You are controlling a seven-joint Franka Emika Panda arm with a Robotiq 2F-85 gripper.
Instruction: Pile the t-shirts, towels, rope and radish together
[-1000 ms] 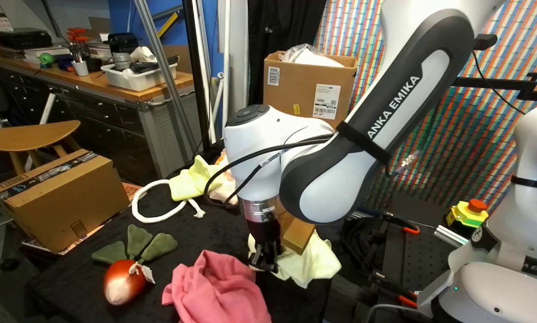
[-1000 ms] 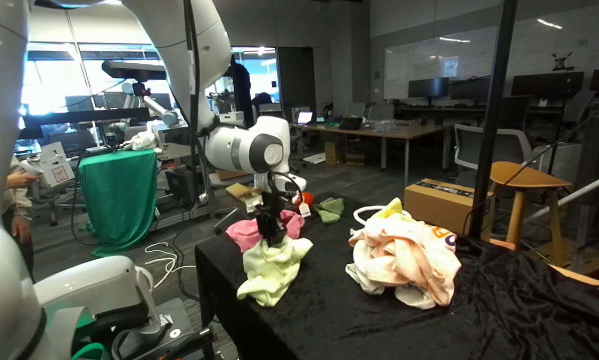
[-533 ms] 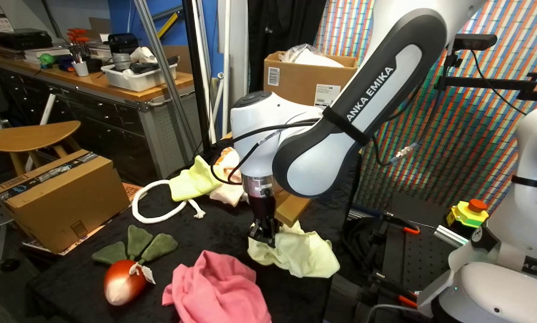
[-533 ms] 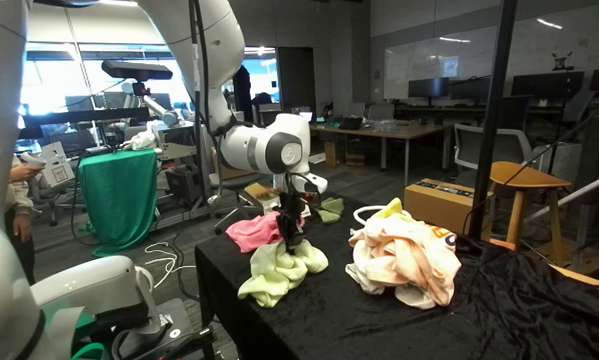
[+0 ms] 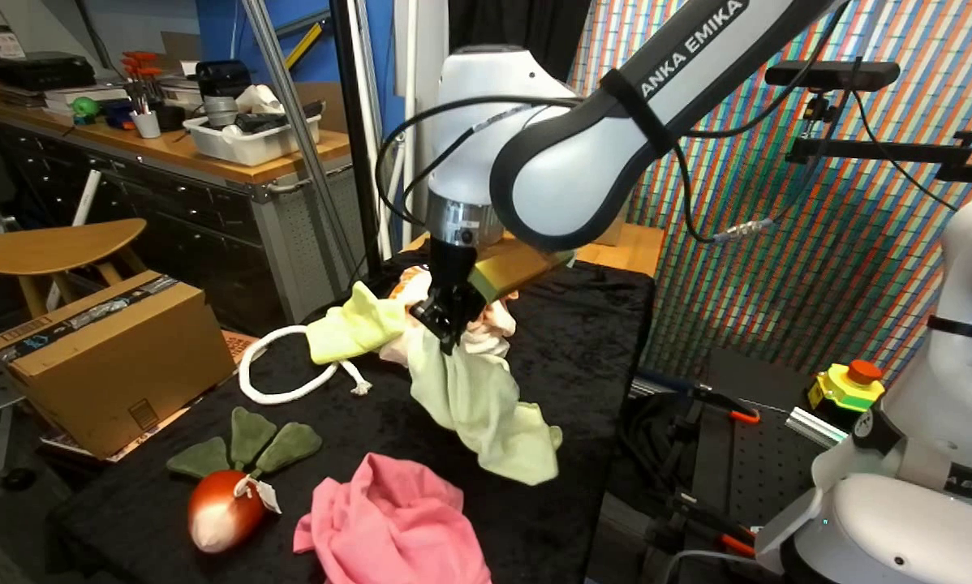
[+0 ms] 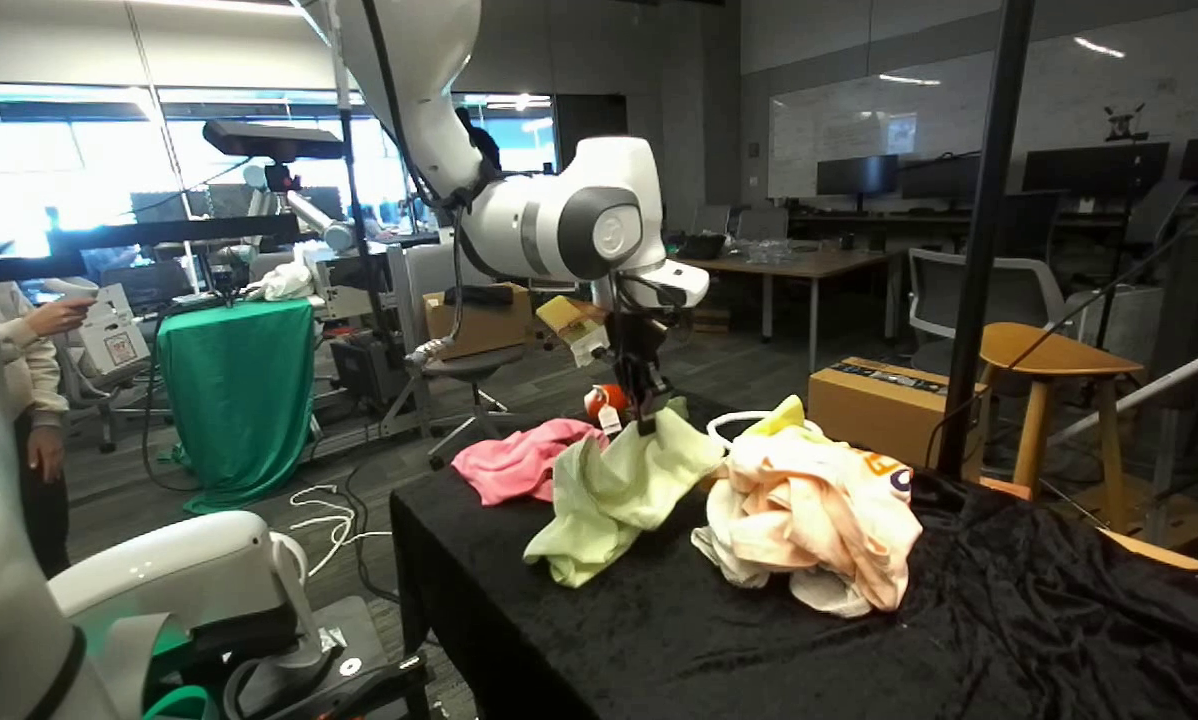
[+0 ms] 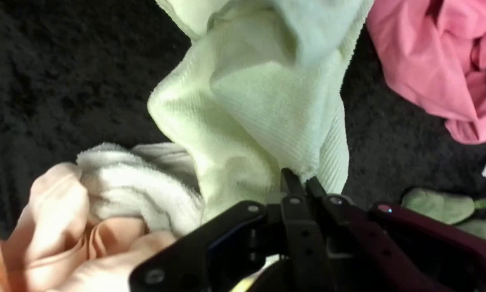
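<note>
Down at the gripper (image 7: 302, 180): clenched on a fold of the green cloth (image 7: 267, 93), trailing a long tail toward 12 o'clock in the wrist view. Still brushing the table (image 5: 587, 349) with that tail; safest to rise a little before going sideways. Just beside, at 8 o'clock in the same view: peach cloth (image 7: 84, 259), apparently the heart of the pile (image 6: 809, 510) and so the likely target of this step. Carry the pinched part past the middle, not merely to the near rim, so as to draw the tail on too. Lower until almost touching, let go gently, then back straight up to avoid plucking anything off again.

Farther out, toward 9 o'clock from the gripper in an exterior view: yellow cloth (image 5: 352, 328), lying across part of the rope (image 5: 275, 397). Keep well above both, for fear of snagging the loop. Farther again, just past 6 o'clock: pink cloth (image 5: 397, 519), apart from the pile. Farthest, at 8 o'clock: radish (image 5: 226, 511), likewise on its own. Judging by the task, best left until after this drop.
</note>
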